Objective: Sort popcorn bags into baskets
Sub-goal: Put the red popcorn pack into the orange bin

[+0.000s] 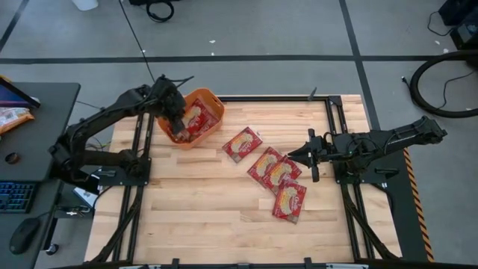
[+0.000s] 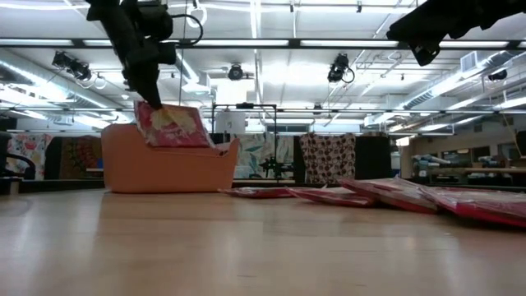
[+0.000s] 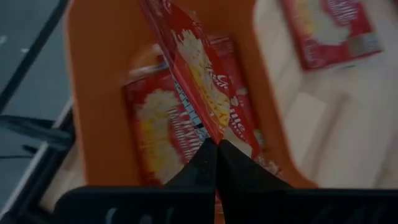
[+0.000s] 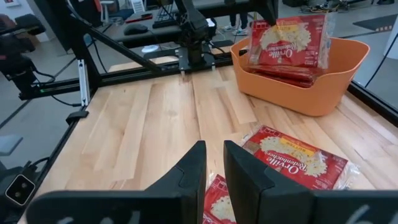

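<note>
High view: overhead, facing straight down, far enough to take in the whole bench [image 1: 224,217], both arms and surrounding floor. Low view: at bench-top level, facing level across the wood into the room behind. Left wrist view: on the left arm, close above the orange basket [image 3: 102,93], looking down into it. Right wrist view: on the right arm, low over the bench, facing across it. All four views share the basket; the bags lying on the bench [image 1: 278,173] appear in each.
</note>
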